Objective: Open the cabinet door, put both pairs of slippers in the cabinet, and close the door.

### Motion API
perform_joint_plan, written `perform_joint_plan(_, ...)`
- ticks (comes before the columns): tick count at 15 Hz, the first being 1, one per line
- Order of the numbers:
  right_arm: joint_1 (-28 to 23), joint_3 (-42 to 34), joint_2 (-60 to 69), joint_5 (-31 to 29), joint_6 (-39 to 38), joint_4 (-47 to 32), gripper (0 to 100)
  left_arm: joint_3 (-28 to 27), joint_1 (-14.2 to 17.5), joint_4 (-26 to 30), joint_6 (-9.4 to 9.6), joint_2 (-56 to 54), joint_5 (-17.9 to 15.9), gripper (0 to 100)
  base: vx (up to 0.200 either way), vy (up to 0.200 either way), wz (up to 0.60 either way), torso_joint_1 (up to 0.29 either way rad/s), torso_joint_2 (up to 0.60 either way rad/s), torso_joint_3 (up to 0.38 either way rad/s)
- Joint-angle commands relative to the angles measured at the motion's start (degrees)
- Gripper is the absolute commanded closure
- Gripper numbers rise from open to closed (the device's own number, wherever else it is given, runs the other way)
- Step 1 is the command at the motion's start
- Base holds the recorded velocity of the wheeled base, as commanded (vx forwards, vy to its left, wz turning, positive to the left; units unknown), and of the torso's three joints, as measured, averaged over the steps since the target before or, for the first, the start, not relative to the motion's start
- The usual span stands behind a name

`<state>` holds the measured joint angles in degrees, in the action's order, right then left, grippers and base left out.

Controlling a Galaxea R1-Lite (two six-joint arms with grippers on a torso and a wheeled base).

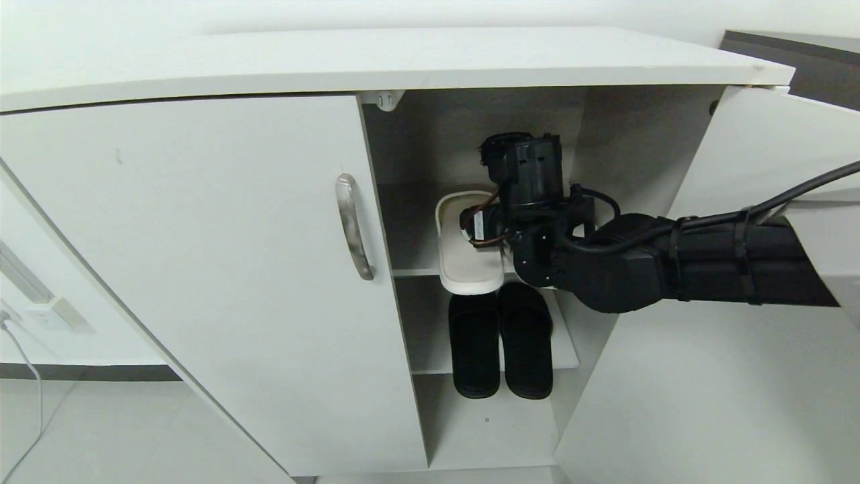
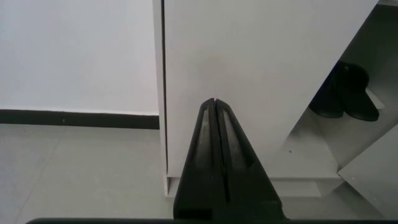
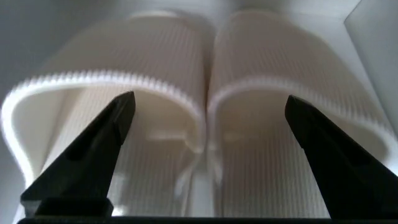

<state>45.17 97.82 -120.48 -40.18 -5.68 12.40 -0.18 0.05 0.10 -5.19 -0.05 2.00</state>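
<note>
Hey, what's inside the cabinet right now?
White slippers on the upper shelf, partly covered by the right arm; black slippers on the shelf below. The left half is hidden behind the closed door.

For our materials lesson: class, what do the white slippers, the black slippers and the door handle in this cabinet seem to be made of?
White slippers: likely soft foam or rubber, matte; fine ribbing on the straps. Black slippers: probably similar moulded foam, matte, no shine. Door handle: apparently brushed metal; silvery with highlights.
</note>
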Motion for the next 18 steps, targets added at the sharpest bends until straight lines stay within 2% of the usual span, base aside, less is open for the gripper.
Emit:
perform_joint_plan(1, 1.59, -3.86, 4.20, -0.25, -1.26, 0.08, 0, 0.01, 0.04, -0.01, 0.01, 0.05, 0.02, 100, 0.000, 0.000, 0.00, 0.000, 0.00, 0.000)
perform_joint_plan(4, 4.40, -13.79, 12.20, -0.25, -1.79, 1.49, 0, 0.09, 0.04, -0.01, -0.08, 0.05, 0.02, 100, 0.000, 0.000, 0.00, 0.000, 0.00, 0.000)
perform_joint_plan(7, 7.74, -25.83, 18.97, 0.54, -1.53, 7.29, 0, 0.01, 0.04, -0.01, -0.08, 0.05, 0.02, 100, 0.000, 0.000, 0.00, 0.000, 0.00, 0.000)
perform_joint_plan(9, 9.41, -35.85, 22.04, 4.67, -1.53, 12.48, 0, 0.01, 0.04, -0.01, -0.08, 0.05, 0.02, 100, 0.000, 0.000, 0.00, 0.000, 0.00, 0.000)
perform_joint_plan(11, 9.68, -40.69, 22.22, 6.61, -1.26, 18.72, 0, 0.01, 0.04, -0.01, -0.08, 0.05, 0.02, 100, 0.000, 0.000, 0.00, 0.000, 0.00, 0.000)
perform_joint_plan(12, 9.77, -42.01, 21.95, 6.69, 0.23, 20.65, 100, 0.01, 0.04, -0.01, -0.08, 0.05, 0.02, 100, 0.000, 0.000, 0.00, 0.000, 0.00, 0.000)
perform_joint_plan(18, 11.26, -42.27, 21.43, 6.87, 0.67, 21.00, 100, 0.01, 0.04, -0.01, -0.08, 0.05, 0.02, 100, 0.000, 0.000, 0.00, 0.000, 0.00, 0.000)
